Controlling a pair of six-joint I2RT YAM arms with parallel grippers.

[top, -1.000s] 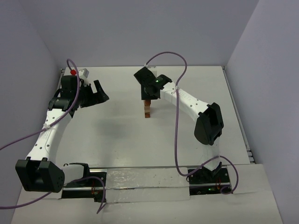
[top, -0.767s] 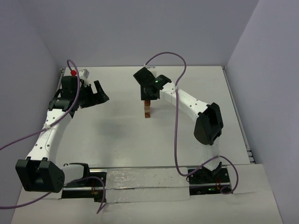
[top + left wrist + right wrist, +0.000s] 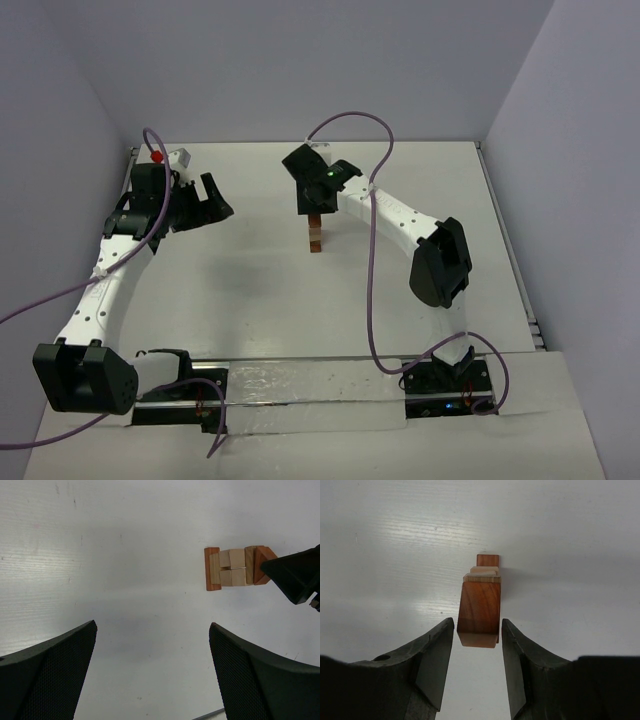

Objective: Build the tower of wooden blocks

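Tower: one narrow stack of wood blocks, standing upright on the worktop, near its middle and toward the far side. Base brick is reddish brown and wider than the pieces above it. The middle layers are light tan blocks, set side by side in pairs. Top block is reddish brown with visible grain and rests on a tan piece.

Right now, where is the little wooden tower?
In the top view the tower stands near the middle of the table, directly beneath the right gripper, whose fingers flank its top block.
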